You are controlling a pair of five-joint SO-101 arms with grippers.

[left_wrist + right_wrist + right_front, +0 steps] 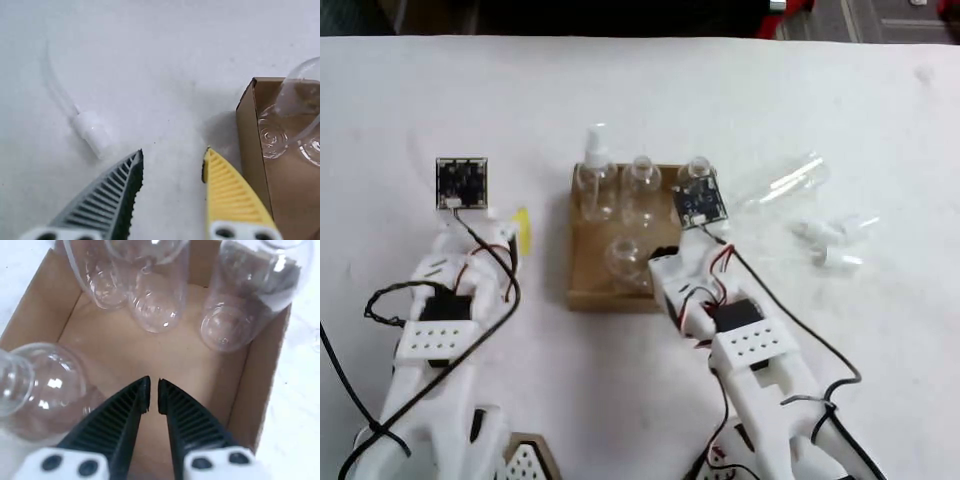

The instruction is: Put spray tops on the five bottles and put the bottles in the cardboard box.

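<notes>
On the white table (620, 90), the cardboard box (585, 275) holds four upright bottles (640, 195), one wearing a spray top (597, 140). The fifth bottle (785, 185) lies to the right of the box beside the loose spray tops (835, 240). My right gripper (153, 382) hangs over the box floor, narrowed to a slit and empty. My left gripper (173, 151) is moderately parted and empty, near a stray spray top (92, 132).

we see left gripper (173, 151) over white table (175, 60), grey and yellow fingers apart with nothing between, spray top (91, 131) lying at its 10 o'clock, thin tube trailing away, cardboard box (248, 130) corner at 2 o'clock, clear bottles (300, 95) inside
</notes>
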